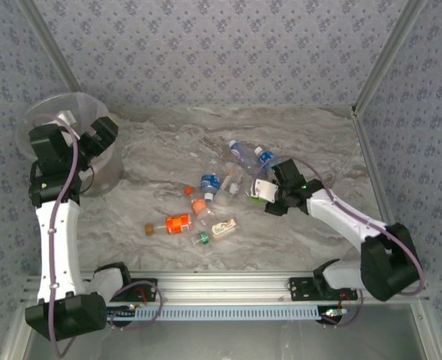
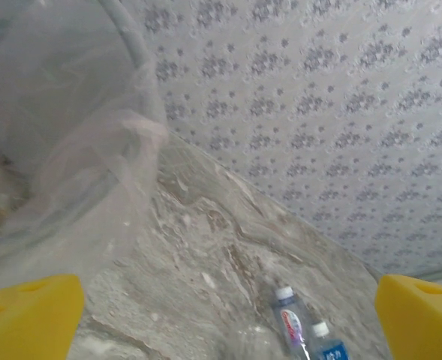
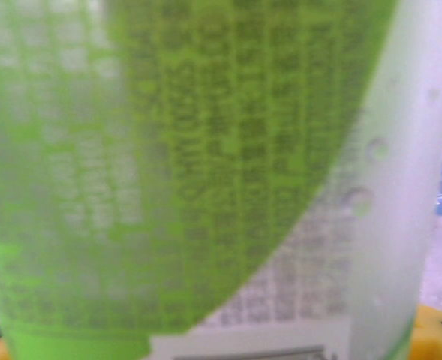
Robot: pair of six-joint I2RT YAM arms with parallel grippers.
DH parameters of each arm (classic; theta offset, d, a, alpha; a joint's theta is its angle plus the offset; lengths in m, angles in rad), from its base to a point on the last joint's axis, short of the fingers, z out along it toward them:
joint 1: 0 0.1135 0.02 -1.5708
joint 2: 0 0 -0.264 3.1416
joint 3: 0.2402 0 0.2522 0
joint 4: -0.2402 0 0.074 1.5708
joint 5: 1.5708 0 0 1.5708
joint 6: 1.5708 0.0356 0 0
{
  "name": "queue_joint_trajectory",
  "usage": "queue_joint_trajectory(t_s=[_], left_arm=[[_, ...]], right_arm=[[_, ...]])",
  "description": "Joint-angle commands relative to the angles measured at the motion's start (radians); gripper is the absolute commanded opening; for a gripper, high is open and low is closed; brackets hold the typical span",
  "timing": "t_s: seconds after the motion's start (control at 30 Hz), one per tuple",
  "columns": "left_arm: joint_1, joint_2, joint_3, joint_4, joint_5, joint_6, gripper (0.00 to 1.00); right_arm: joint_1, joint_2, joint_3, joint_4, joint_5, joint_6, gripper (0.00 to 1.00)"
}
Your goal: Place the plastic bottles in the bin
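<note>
Table [image 1: 318,142]: bin [image 1: 48,105] at 10 o'clock. Left end effector [image 2: 228,307] just beside its rim, fingers spread, holding nothing. Right end effector [image 1: 268,196] at 3 o'clock of the loose bottles [image 1: 178,223], looks clamped on green-label bottle [image 3: 168,165]. Risks: slick bottle slips mid-carry, or the arm's swing scatters the loose bottles.

My left fingers [image 2: 25,315] are matt yellow plastic. The bin [image 2: 48,112] is cloudy plastic under thin, crinkled film. The table [image 2: 205,247] looks like dull marbled stone. The bottle [image 3: 205,187] wears a smooth label.
</note>
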State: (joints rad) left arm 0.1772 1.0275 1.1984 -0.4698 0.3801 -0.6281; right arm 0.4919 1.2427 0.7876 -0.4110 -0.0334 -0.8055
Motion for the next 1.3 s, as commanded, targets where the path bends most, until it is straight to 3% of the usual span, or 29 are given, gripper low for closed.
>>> queue_joint_trajectory(t_s=[0.0,0.33,0.7,0.93,1.07,1.27], left_arm=[[-0.052,0.004,0.05,0.021,0.053,-0.015,0.99],[-0.361,0.106,0.076,0.058,0.0,0.079,1.0],[-0.572,0.259,0.148,0.114,0.099,0.14,0.99],[-0.625,0.312,0.169,0.156,0.118,0.108,0.9],[-0.637,0.317,0.17,0.163,0.134,0.114,0.8],[-0.641,0.326,0.189,0.106,0.041,0.127,0.69]], right_arm=[[0.025,-0.049,-0.011,0.092,-0.031,0.147,0.0],[0.095,-0.051,0.037,0.296,-0.013,0.5,0.0],[0.219,0.029,0.165,0.339,0.016,0.526,0.0],[0.256,0.091,0.217,0.407,-0.003,0.583,0.0],[0.261,0.121,0.246,0.411,0.047,0.649,0.0],[0.269,0.12,0.254,0.438,0.006,0.667,0.0]])
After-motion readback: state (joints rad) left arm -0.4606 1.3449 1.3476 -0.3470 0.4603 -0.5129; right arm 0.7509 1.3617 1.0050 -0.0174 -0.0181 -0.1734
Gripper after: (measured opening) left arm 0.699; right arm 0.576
